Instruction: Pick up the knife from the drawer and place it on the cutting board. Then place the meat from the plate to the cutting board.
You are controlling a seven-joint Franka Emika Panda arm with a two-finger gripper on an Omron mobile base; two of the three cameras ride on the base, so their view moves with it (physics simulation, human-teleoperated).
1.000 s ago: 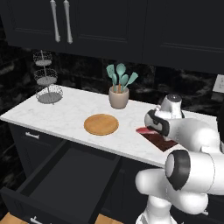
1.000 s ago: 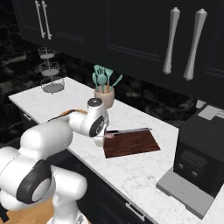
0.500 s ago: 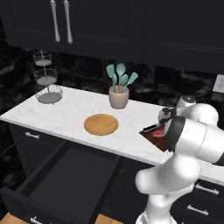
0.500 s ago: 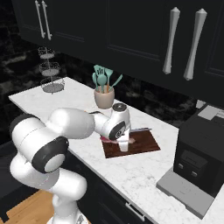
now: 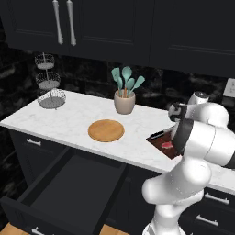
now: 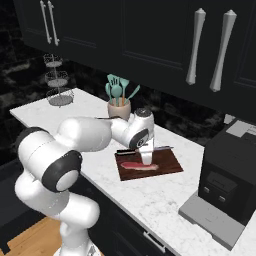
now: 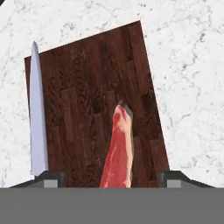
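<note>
Hand (image 7: 109, 177) stands over the cutting board (image 7: 92, 74), its fingers apart, gripping nothing. Meat (image 7: 118, 148) lies on the board between them. Knife (image 7: 38, 118) rests along the board's 9 o'clock edge. Plate (image 5: 106, 130) sits on the worktop (image 5: 73, 119).

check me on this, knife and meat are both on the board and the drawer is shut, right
Not quite. The drawer is open, pulled well out below the counter, as the left base view shows. The rest holds: the knife and the meat both lie on the board.
</note>
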